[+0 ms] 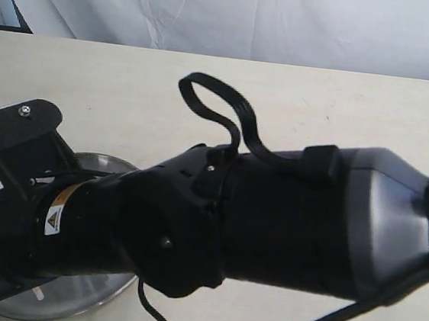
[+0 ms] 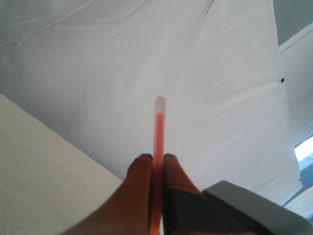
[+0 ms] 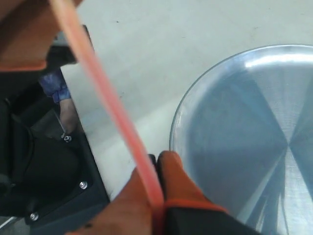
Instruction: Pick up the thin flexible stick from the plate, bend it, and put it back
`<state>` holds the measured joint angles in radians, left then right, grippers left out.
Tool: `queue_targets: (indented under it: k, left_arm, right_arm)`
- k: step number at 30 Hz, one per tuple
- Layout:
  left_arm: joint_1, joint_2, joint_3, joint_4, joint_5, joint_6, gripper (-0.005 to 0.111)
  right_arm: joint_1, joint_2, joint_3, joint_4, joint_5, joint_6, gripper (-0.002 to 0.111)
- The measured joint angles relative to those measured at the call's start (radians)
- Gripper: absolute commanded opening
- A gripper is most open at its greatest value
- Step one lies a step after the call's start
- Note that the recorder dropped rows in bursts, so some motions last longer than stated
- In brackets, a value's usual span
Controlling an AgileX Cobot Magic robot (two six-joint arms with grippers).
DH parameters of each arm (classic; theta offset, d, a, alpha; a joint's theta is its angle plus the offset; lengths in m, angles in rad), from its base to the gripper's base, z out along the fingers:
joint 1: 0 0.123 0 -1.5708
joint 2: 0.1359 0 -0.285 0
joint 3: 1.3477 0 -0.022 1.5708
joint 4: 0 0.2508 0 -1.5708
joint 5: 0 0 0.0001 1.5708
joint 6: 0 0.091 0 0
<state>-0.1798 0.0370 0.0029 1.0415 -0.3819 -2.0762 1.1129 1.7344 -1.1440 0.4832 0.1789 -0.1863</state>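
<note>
Right arm (image 1: 285, 221) reaches across from right side, low over table (image 1: 343, 105), wrist end above plate (image 1: 81, 301). Right gripper (image 3: 157, 164) pinched tight on thin flexible stick (image 3: 100, 88), fingertips just beside plate rim. Left gripper (image 2: 156, 164) likewise clamped on stick, tilted upward, pale end poking past fingertips toward white cloth (image 2: 98, 58). Stick held in air between both grippers, off plate.

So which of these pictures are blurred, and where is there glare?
Exterior view: the right arm fills the frame, dark but fairly sharp, hiding most of the plate. Left wrist view: the stick is soft against a bright white sheet. Right wrist view: the stick is blurred close to the lens; white glare on the plate's rim.
</note>
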Motion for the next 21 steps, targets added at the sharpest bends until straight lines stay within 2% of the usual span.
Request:
queue_targets:
  k: [2, 6, 9, 21]
  left_arm:
    - [0.000, 0.000, 0.000, 0.033, 0.001, 0.000, 0.011]
    - [0.000, 0.000, -0.002, 0.063, -0.014, -0.002, 0.041]
    - [0.000, 0.000, -0.002, 0.063, -0.020, -0.004, 0.056]
    - [0.000, 0.000, -0.002, 0.040, -0.074, -0.005, 0.055]
  right_arm:
    - [0.000, -0.016, 0.000, 0.000, 0.019, 0.000, 0.000]
    - [0.000, -0.068, 0.003, 0.000, 0.005, 0.000, 0.000]
    - [0.000, -0.096, 0.003, 0.000, -0.041, 0.002, 0.000]
    - [0.032, -0.069, -0.018, 0.000, -0.047, 0.003, 0.000]
